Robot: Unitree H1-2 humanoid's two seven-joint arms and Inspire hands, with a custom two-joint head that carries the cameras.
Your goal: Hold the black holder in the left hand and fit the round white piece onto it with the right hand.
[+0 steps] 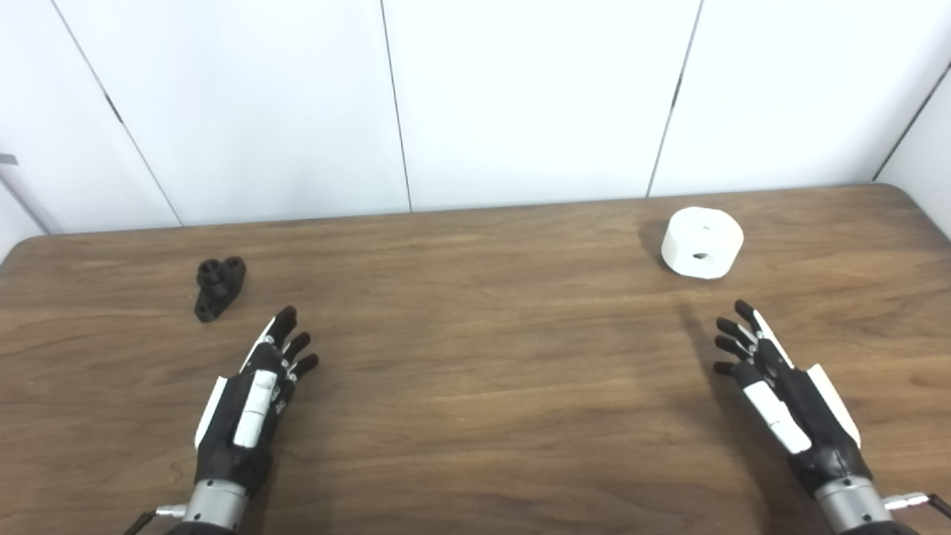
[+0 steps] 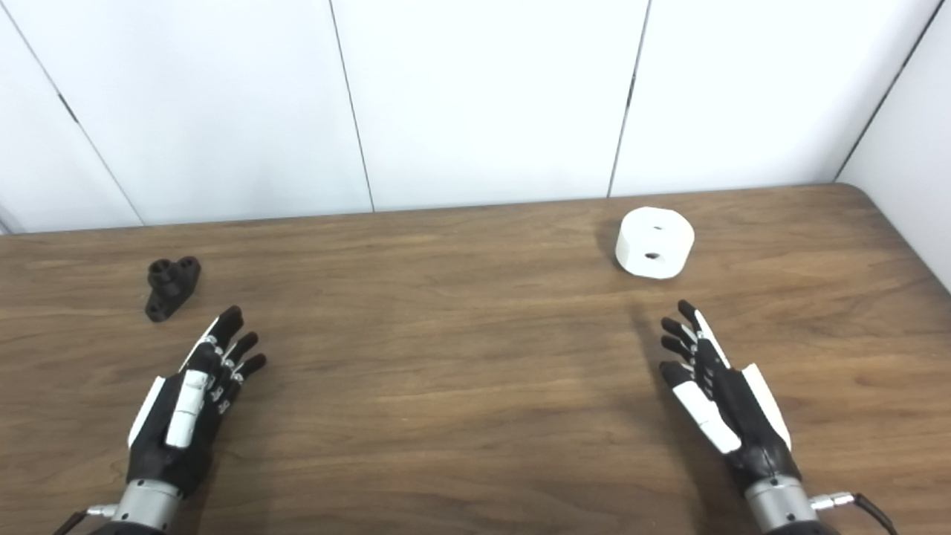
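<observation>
We are working over the table (image 1: 475, 446), nothing fitted yet. Our left hand (image 1: 249, 405) and right hand (image 1: 787, 394) are hovering with fingers spread, holding nothing, each nearest its own part: the piece (image 1: 702, 242) far right, the holder (image 1: 218, 287) far left.

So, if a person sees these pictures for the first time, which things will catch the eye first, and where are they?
The round white piece stands out most, bright against the dark wooden table, far on the right side. Next come the two black-and-white hands, the left hand and the right hand, both open near the front edge and holding nothing. The small black holder lies far left, just beyond the left hand's fingers.
</observation>
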